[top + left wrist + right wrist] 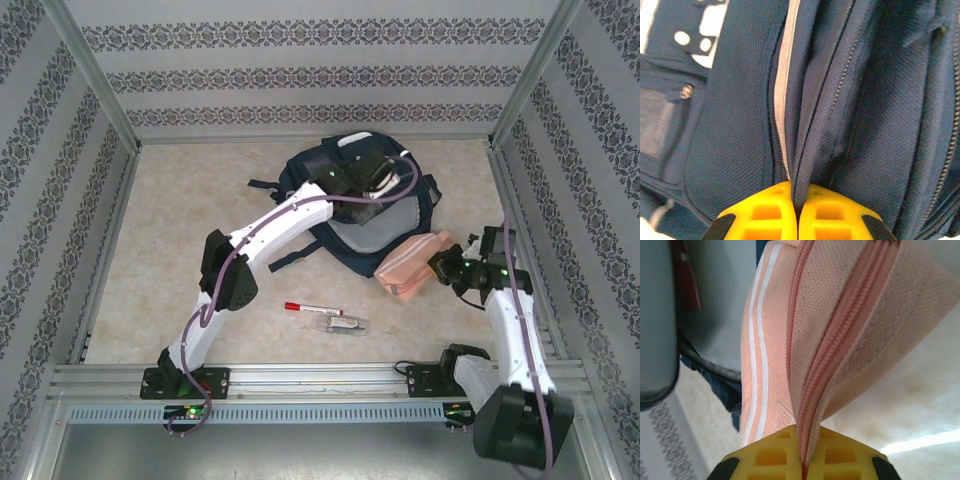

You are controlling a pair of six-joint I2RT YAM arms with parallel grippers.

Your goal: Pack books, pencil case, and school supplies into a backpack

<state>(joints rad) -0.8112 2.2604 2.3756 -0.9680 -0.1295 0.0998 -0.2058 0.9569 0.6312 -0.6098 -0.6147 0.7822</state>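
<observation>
Pinching navy-blue fabric backpack (730,125) in left gripper (798,194), clamping salmon-pink fabric pencil case (840,315) in right gripper (804,440), near red-capped white marker (300,308).

Left pincer (365,188) sits on the backpack (300,170); right pincer (441,268) holds the pencil case (408,266).

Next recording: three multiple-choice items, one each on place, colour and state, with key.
1. The marker lies: A on the table; B on a shelf; C in a bowl.
2. The pencil case is: A green; B black; C salmon-pink.
3. The left end effector is: A open in the air; B shut on backpack fabric; C shut on a book.
Key: A, it lies on the bare table; C, pink weave in the right wrist view; B, its jaws pinch a navy fold.
</observation>
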